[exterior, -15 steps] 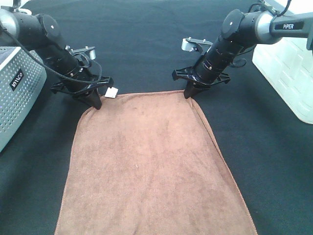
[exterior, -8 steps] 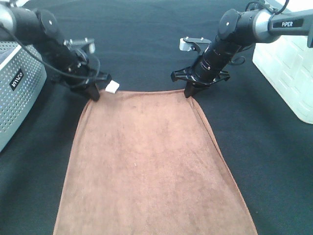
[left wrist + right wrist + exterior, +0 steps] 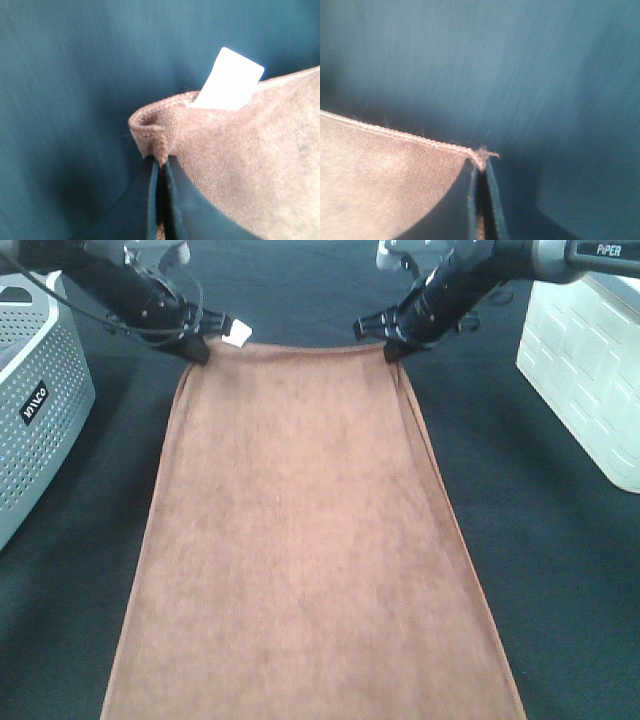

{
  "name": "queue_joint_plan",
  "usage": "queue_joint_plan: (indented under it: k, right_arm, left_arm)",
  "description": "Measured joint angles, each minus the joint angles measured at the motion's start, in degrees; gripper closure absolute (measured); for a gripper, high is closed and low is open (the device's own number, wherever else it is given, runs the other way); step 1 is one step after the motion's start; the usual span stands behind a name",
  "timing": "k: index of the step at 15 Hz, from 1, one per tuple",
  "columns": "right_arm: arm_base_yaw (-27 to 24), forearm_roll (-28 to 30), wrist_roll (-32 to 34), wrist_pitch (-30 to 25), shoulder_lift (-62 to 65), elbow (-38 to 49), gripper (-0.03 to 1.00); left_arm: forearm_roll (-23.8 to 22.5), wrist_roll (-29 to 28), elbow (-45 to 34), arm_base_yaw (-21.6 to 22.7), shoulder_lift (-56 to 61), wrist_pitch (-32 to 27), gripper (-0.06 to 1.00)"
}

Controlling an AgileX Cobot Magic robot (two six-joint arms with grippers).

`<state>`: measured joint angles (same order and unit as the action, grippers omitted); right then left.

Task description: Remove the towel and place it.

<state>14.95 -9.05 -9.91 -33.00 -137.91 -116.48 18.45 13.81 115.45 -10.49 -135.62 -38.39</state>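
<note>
The brown towel (image 3: 300, 540) stretches from the far part of the black table cloth down to the near edge of the exterior view, its far edge lifted. My left gripper (image 3: 198, 348) is shut on the towel's far left corner (image 3: 150, 135), beside the white tag (image 3: 237, 334) (image 3: 227, 80). My right gripper (image 3: 392, 348) is shut on the far right corner (image 3: 481, 156). Both wrist views show dark fingers (image 3: 172, 200) (image 3: 492, 200) pinching the stitched edge.
A grey perforated basket (image 3: 35, 410) stands at the left edge. A white ribbed container (image 3: 590, 370) stands at the right. Black table cloth (image 3: 560, 570) lies on both sides of the towel.
Both grippers have moved away from the camera with the towel's far corners, drawing the towel out longer.
</note>
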Motion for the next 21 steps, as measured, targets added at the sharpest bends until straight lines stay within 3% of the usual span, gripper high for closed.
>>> queue_joint_plan:
  k: [4, 10, 15, 21]
  right_arm:
    - [-0.11, 4.3, 3.15, 4.76, 0.0, -2.29, 0.97]
    - [-1.03, 4.58, 6.02, 13.41, 0.0, -2.29, 0.97]
    - [-1.03, 4.58, 6.02, 18.39, 0.0, -2.29, 0.97]
    - [-1.03, 4.64, 6.02, 19.77, -1.32, -2.46, 0.97]
  left_arm:
    - [-0.06, 2.23, 1.2, 0.0, 0.0, 6.13, 0.94]
    - [0.0, 4.3, 1.26, -0.29, 0.0, 16.56, 0.94]
    - [0.0, 4.7, 1.26, -0.29, 0.0, 20.57, 0.94]
    - [0.0, 4.87, 1.26, -0.29, -1.83, 22.06, 0.94]
